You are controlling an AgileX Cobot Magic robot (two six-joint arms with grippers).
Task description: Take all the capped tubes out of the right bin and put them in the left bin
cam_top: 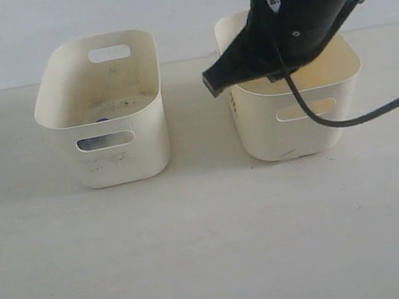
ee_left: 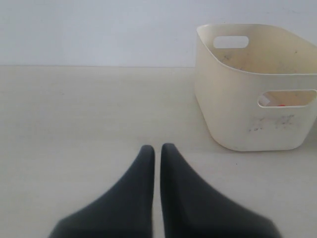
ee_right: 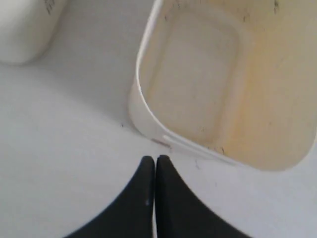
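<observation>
Right wrist view shows my right gripper (ee_right: 156, 160) with fingers pressed together on nothing, just outside the rim of the right bin (ee_right: 198, 79), its yellowish floor in sight. My left gripper (ee_left: 157, 148) is likewise closed and bare, low over the table (ee_left: 74, 109), apart from the left bin (ee_left: 233, 119). Capped tubes (cam_top: 102, 121) lie in the left bin: one blue cap, one orange-red speck

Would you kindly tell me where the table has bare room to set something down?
The table is bare across the whole front, and a narrower strip lies free between the left bin and right bin. Over the right bin it is crowded: the right arm hangs there.
</observation>
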